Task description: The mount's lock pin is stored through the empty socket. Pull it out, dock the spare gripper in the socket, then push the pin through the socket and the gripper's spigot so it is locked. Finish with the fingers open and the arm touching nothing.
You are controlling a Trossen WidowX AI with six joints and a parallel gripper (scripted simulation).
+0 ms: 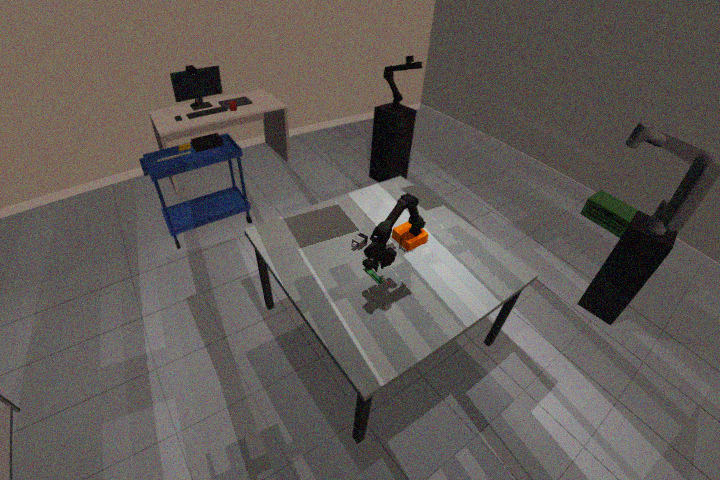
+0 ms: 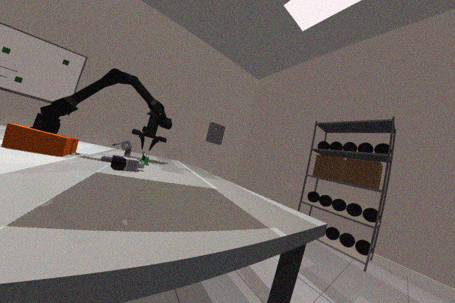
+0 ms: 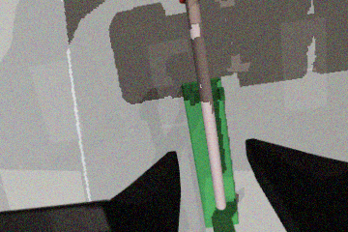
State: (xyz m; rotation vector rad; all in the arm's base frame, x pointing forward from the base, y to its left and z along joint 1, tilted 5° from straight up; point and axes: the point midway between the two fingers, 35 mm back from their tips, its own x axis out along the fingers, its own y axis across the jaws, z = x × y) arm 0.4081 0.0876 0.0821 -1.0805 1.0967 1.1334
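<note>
1. The end effector (image 2: 148, 142) hangs above the desk (image 2: 134, 203) with its two dark fingers spread apart and pinching nothing; in the exterior view the fingertips point down and stand clear of everything below them.
2. The lock pin (image 3: 208, 111) lies on a green strip (image 3: 201, 145) on the desk, directly under the gap between the fingers in the wrist view; it is a pale slim rod whose far part falls in the arm's shadow, and a bit of red shows at its far tip by the top edge.
3. In the top view the green strip (image 1: 376, 276) shows just below the end effector (image 1: 374, 266); the pin itself is too small to make out there.
4. The spare gripper (image 2: 125, 163), a dark and grey block, lies on the desk just beside the green strip in the exterior view; a small grey mount (image 2: 125, 145) stands behind it.
5. The arm rises from an orange base (image 2: 35, 141) at the far side of the desk.
</note>
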